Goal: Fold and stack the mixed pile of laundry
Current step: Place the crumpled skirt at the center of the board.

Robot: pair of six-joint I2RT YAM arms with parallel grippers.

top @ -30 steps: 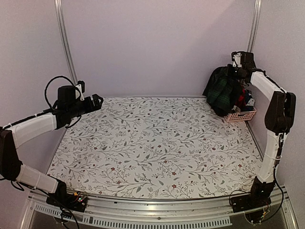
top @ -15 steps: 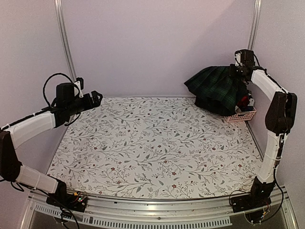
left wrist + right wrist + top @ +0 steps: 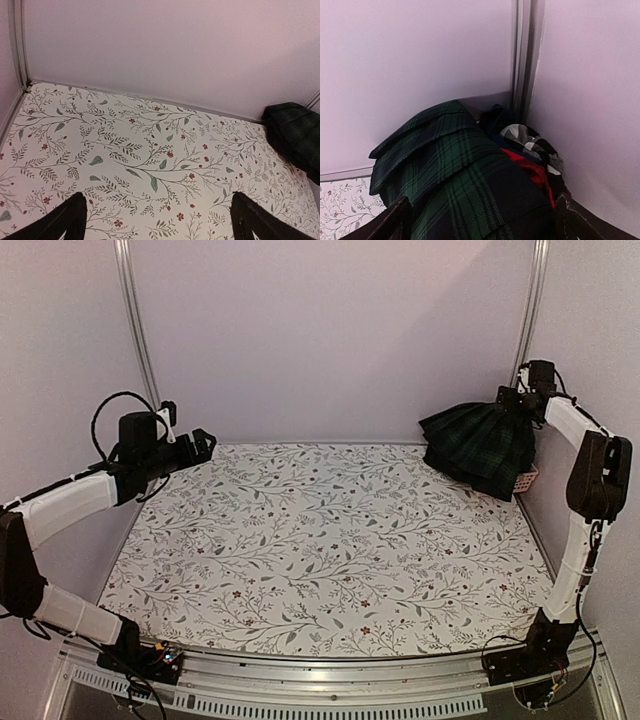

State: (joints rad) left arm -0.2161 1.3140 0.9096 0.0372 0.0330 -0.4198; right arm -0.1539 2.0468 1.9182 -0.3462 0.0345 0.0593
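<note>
Tartan piece (image 3: 480,445) swung back over pink basket (image 3: 524,480); R gripper (image 3: 517,402) above it, jaws spread, L gripper (image 3: 205,444) spread too. Unheld, I reckon it slides off basket

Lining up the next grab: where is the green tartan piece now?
Top view: the green tartan piece sits in the far right corner, draped over the pink basket and the other clothes, just under the right gripper.
</note>
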